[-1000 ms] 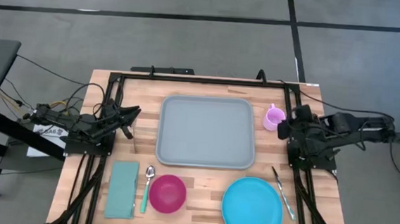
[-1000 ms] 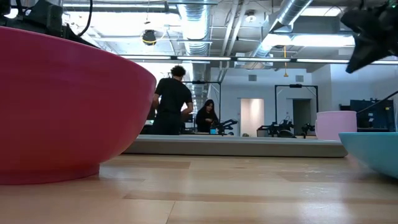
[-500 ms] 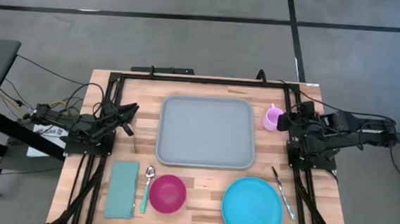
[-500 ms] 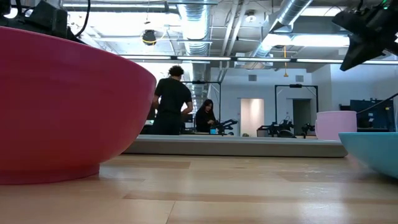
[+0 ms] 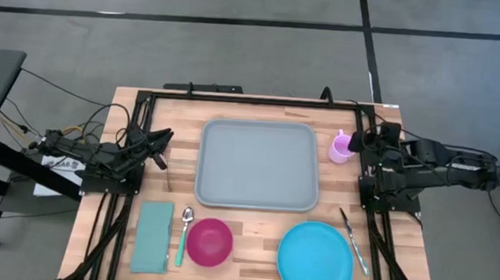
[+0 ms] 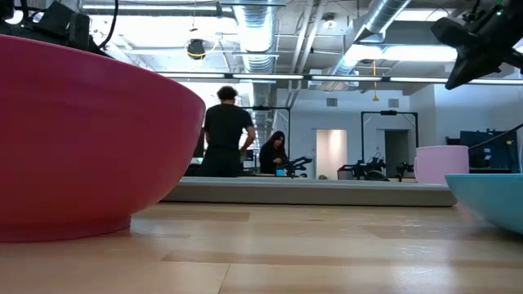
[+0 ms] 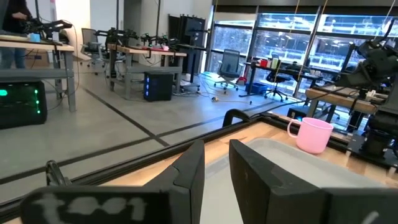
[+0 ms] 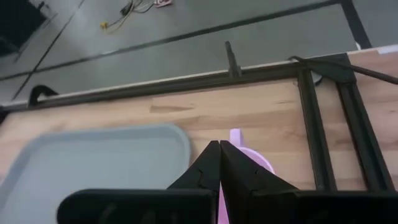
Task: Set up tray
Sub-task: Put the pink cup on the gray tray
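Tray [image 5: 258,164] lies mid-table between both arms, long axis left-right, nothing on it. Right gripper [image 5: 362,141], fingers pressed together and empty, hovers over the pink cup [image 5: 342,147] just off the tray's right edge, so it's the nearer arm. Left gripper [image 5: 163,144], fingers slightly parted, holding nothing, waits off the tray's left edge.

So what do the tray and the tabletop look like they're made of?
The tray looks like moulded plastic: even grey-blue colour, matte surface, rounded corners and a low raised rim. The tabletop looks like light wood, probably butcher-block: visible grain and joined strips, with a soft sheen in the low view.
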Tool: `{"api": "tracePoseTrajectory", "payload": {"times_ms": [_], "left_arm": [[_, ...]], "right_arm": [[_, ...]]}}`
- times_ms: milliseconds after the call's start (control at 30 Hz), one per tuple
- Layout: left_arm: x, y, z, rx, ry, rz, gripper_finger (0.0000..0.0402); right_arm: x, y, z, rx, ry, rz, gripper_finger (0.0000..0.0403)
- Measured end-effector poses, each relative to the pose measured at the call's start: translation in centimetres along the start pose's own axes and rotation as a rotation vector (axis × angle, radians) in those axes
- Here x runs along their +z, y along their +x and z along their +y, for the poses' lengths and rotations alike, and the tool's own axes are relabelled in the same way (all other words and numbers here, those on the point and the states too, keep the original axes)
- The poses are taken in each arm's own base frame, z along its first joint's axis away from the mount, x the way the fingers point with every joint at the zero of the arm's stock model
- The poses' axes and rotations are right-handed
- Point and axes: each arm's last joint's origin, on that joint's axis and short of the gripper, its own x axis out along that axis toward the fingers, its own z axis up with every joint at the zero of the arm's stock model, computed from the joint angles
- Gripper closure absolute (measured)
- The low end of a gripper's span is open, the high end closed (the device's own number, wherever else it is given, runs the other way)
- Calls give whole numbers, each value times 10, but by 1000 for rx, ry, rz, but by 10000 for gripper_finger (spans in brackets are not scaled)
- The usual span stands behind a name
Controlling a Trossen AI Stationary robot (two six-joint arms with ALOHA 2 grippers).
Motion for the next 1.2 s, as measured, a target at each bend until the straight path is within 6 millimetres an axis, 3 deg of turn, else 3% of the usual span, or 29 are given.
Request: {"api": "tracePoseTrajectory", "payload": {"times_ms": [633, 800, 1200], "left_arm": [[0, 0, 0, 0, 1, 0, 339], [0, 0, 0, 0, 1, 0, 339], [0, 0, 0, 15, 3, 0, 339]], "right_arm": [[4, 2, -1, -41, 41, -69, 403], [2, 2, 0, -25, -108, 1, 401], [-5, 5, 1, 19, -145, 146, 322]]}}
